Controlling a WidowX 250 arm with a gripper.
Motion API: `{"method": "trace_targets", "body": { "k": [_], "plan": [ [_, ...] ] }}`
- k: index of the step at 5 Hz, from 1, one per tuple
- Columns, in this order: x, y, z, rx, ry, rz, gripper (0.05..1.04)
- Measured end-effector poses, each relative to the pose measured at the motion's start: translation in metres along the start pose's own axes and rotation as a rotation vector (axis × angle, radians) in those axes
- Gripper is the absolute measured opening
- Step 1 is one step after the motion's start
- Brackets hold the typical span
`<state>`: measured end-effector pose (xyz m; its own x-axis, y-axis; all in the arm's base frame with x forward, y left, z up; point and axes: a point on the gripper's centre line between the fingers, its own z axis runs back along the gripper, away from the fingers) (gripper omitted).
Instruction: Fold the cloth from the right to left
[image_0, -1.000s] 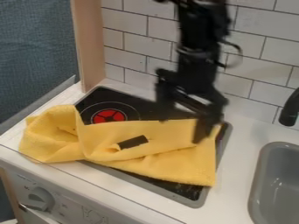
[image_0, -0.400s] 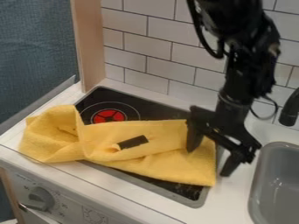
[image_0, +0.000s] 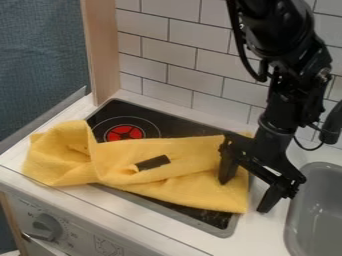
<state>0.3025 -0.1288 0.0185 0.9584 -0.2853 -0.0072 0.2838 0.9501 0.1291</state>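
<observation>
The pincer (image_0: 247, 190) hangs spread wide at the right edge of the yellow cloth (image_0: 190, 190). Lower it squarely, pinch that edge firmly, then draw it left

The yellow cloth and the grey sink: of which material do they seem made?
The yellow cloth looks like matt, soft terry or microfibre, judging by its fuzzy surface and rounded folds. The sink looks like smooth moulded plastic with a dull sheen, from its rounded rim and even colour, though coated metal is possible.
</observation>
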Motion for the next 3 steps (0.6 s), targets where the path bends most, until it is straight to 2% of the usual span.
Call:
{"method": "trace_targets", "body": {
  "k": [1,2,3],
  "plan": [
    [-0.0020,-0.0033,-0.0023,0.038,-0.017,0.012,0.652],
    [-0.0035,-0.0007,-0.0027,0.049,-0.017,0.024,0.402],
    [-0.0058,-0.0003,0.0007,0.047,-0.029,0.011,0.206]
  ]
}}
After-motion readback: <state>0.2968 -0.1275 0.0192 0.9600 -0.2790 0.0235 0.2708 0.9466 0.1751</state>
